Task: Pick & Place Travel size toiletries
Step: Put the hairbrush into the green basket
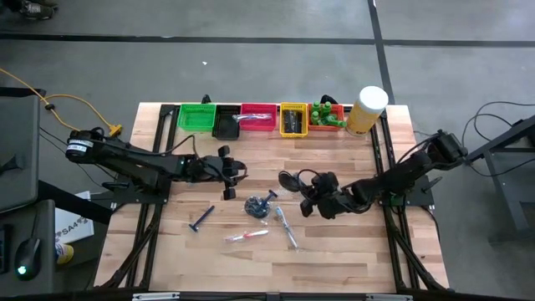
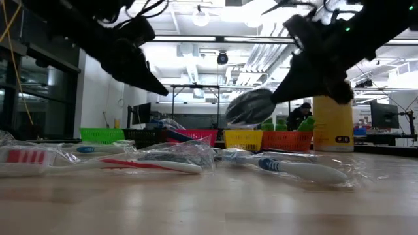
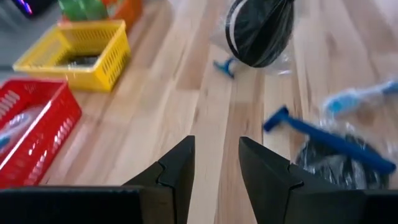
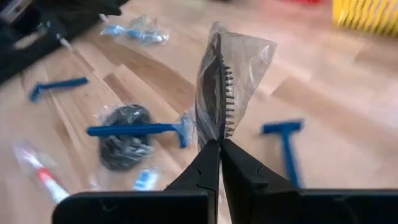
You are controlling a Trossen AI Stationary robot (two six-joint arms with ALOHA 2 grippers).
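My right gripper (image 4: 219, 149) is shut on a black bristled brush in a clear wrapper (image 4: 217, 81), which is off the table near its middle (image 1: 290, 179). In the low view the brush (image 2: 250, 106) hangs well above the wood. My left gripper (image 3: 216, 162) hovers open over bare wood left of centre (image 1: 234, 167), touching nothing. On the table lie a dark round disc in a wrapper (image 1: 257, 203) with a blue razor (image 3: 323, 134) across it, another blue razor (image 1: 201, 219), and wrapped toothbrushes (image 1: 247, 237) (image 1: 286, 227). My right gripper pinches the wrapped brush by its near end (image 4: 214, 135) between its two fingers. The fingers come from the table's right, slanting down. The brush stands out beyond the fingertips, edge-on with its bristles to one side, lifted clear of the table.
Along the far edge stands a row of bins: green (image 1: 196, 116), black (image 1: 226, 124), red (image 1: 258, 117), yellow (image 1: 292, 119) and orange (image 1: 328, 117), which holds green bottles. A pale-yellow cylinder with a white lid (image 1: 368, 109) stands at the far right. The near half of the table is mostly bare wood.
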